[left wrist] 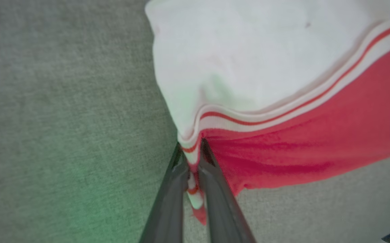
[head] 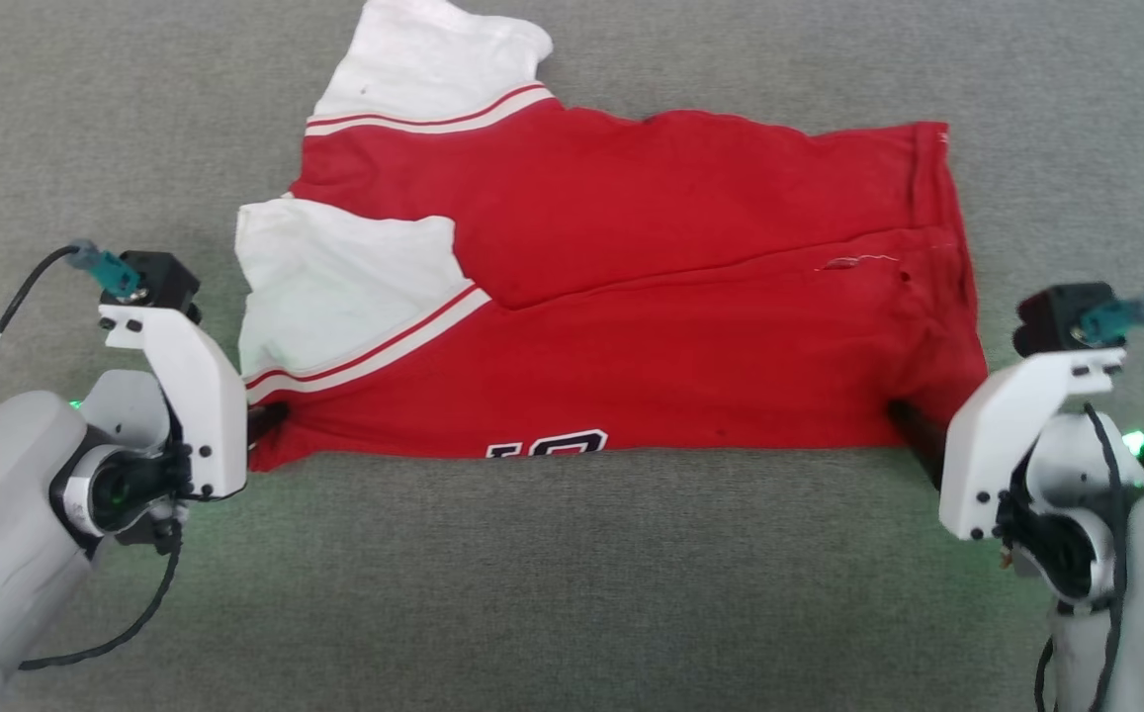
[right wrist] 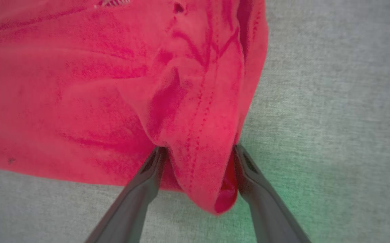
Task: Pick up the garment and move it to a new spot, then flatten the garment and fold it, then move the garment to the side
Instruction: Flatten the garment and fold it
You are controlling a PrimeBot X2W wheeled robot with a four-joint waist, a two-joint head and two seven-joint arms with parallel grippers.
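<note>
Looking down from the head camera, I see the garment (head: 680,297) spread flat across the middle of the grey surface (head: 572,593). Its white panels (head: 334,287) lie toward the surface's left edge and its hem toward the right. Black-outlined lettering (head: 547,447) peeks out at the near fold. My left gripper (head: 265,420) meets the near-left corner, my right gripper (head: 906,417) the near-right corner. In the left wrist view, the fingers (left wrist: 178,175) are clenched on the striped trim (left wrist: 195,189), cloth pinched between them. In the right wrist view, the fingers (right wrist: 147,168) stand spread apart, released, with the red hem corner bunched loosely between them.
</note>
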